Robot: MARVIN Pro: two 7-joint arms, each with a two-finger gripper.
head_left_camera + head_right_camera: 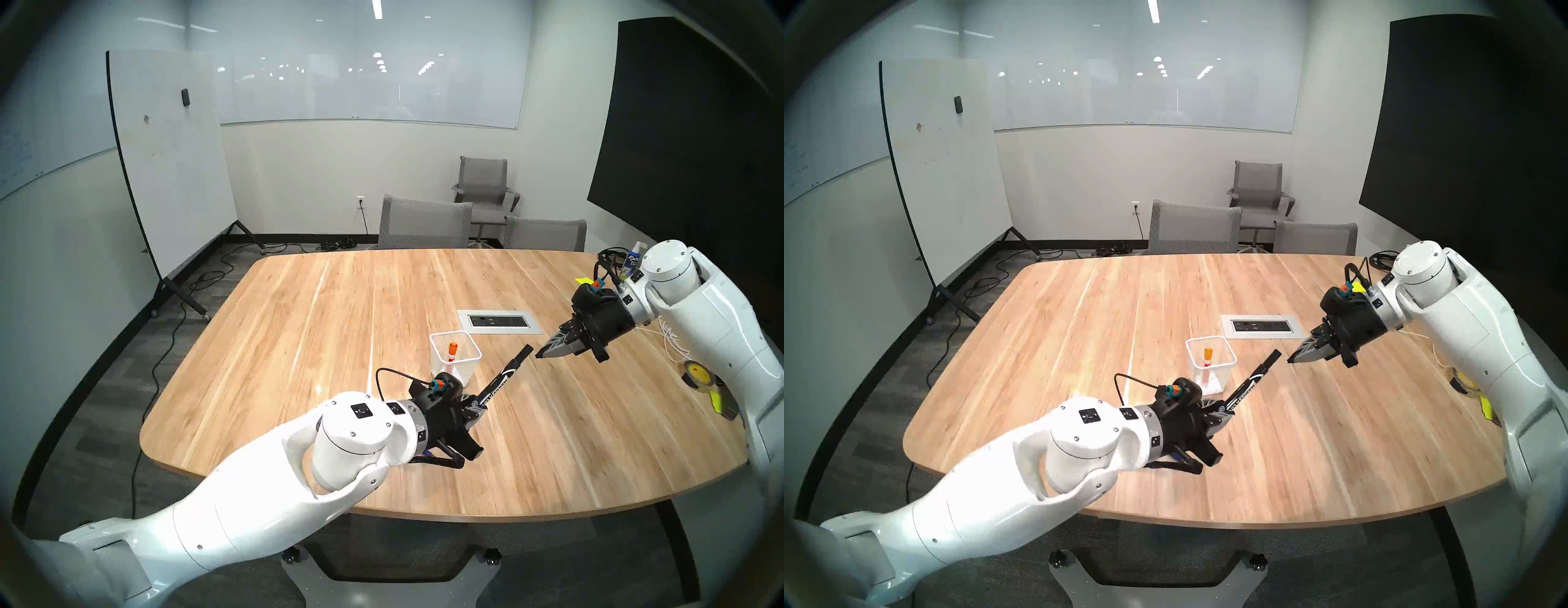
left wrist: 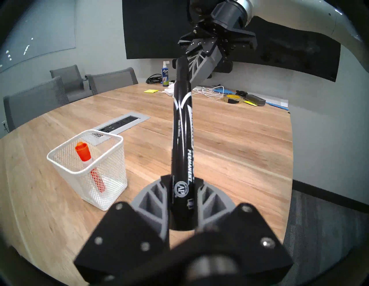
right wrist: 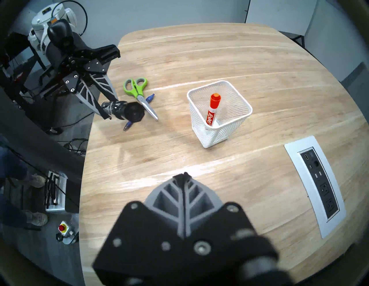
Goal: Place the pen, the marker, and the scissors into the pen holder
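My left gripper (image 1: 477, 403) (image 2: 181, 178) is shut on the base of a thick black marker (image 1: 502, 378) (image 2: 180, 139), which slants up toward the right arm. Just off its cap hangs my right gripper (image 1: 541, 354) (image 3: 184, 174), shut with nothing in it. The white mesh pen holder (image 1: 464, 369) (image 3: 219, 127) stands upright beside the left gripper, with an orange-capped marker (image 3: 214, 105) leaning inside. In the right wrist view the green-handled scissors (image 3: 139, 91) lie flat below the left gripper (image 3: 111, 107), across the slim blue pen (image 3: 150, 97). The left wrist hides both from the head views.
A silver power-outlet panel (image 1: 500, 320) (image 3: 315, 183) is sunk into the table beyond the holder. A spray bottle (image 2: 165, 73), white cables, a tape roll (image 2: 233, 98) and sticky notes clutter the far right. Grey chairs (image 1: 424, 225) line the far edge.
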